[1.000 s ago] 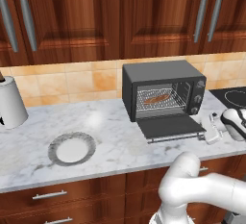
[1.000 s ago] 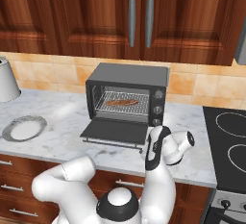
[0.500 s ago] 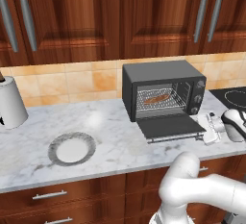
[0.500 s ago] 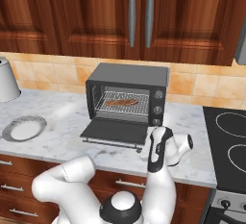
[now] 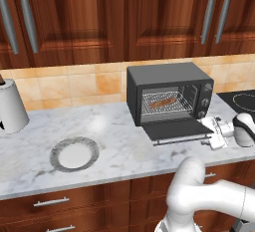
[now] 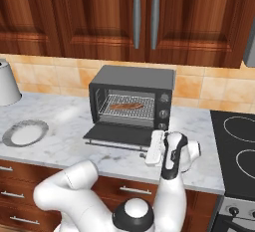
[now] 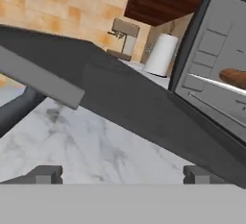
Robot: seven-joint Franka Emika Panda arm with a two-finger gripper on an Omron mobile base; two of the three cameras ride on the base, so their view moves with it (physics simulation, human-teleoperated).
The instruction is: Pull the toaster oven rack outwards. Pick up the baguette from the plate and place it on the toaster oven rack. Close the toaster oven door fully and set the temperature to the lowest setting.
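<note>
Toaster oven door [image 5: 178, 128] down, just left of open end effector [image 5: 215, 132], prob. touching.

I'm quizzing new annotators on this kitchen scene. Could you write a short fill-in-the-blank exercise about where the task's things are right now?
1. The baguette lies on the toaster oven rack, inside the ____.
2. The toaster oven door hangs ____, folded down over the counter.
3. The plate on the counter has ____ on it.
4. The gripper, beside the door's right end, has its jaws ____.

Missing words: toaster oven; open; nothing; open
</note>
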